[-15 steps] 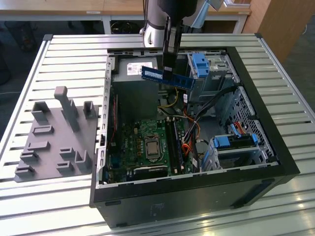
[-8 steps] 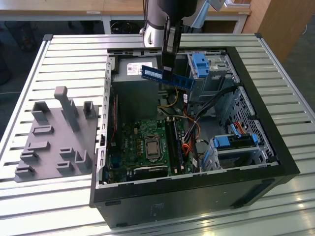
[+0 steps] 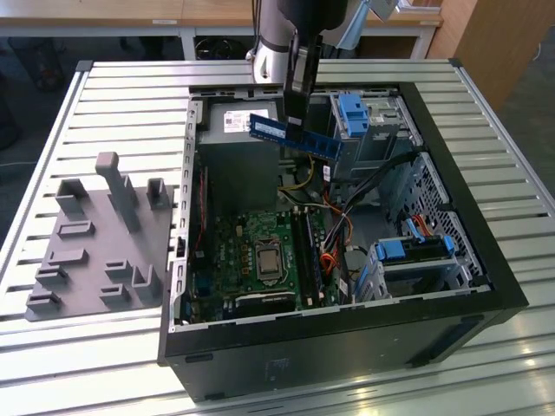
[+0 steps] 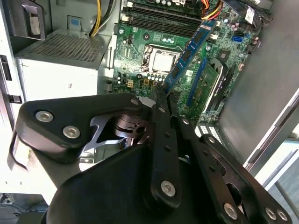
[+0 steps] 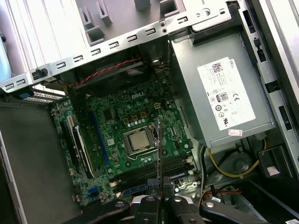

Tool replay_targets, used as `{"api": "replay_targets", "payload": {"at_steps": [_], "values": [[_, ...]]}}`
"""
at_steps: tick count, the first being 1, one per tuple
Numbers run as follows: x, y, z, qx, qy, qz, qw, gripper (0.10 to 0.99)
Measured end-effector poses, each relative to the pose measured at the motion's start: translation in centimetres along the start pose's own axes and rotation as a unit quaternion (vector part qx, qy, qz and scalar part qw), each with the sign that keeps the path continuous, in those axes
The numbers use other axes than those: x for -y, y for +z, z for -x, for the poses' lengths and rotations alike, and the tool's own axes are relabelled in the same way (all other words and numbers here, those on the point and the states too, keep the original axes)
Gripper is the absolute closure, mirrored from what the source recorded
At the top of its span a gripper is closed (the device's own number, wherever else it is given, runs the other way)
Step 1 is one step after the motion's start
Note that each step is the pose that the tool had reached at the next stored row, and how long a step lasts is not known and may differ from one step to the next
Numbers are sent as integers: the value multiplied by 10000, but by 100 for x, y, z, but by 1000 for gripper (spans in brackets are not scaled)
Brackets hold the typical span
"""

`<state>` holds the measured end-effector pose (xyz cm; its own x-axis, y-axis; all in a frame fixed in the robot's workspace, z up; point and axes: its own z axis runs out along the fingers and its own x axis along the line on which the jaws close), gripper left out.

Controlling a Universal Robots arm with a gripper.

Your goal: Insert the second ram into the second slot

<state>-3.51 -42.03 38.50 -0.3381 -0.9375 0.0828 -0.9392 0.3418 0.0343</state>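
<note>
gripper [image 3: 295, 113]: clenched on ram [image 3: 319, 144] | ram axis: near level, exterior view's right end lower | over motherboard [image 3: 230, 247]

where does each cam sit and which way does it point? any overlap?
Exterior view: off the arm, high, looking down into the open PC case; arm enters from the far side, gripper shut on the second ram above the case.
Second wrist view: on the arm, looking past the gripper's black linkage onto the motherboard; ram's flat face shows.
First wrist view: on the arm, sighting along the ram's thin edge toward motherboard and power supply.
Shared: both wrist views show the CPU socket and the held ram.
</note>
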Motion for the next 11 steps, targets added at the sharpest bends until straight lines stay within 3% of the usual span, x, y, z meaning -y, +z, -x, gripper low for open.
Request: {"api": "replay_targets", "payload": {"at_steps": [11], "values": [[0, 0, 0, 9, 251, 21, 9997, 949]]}}
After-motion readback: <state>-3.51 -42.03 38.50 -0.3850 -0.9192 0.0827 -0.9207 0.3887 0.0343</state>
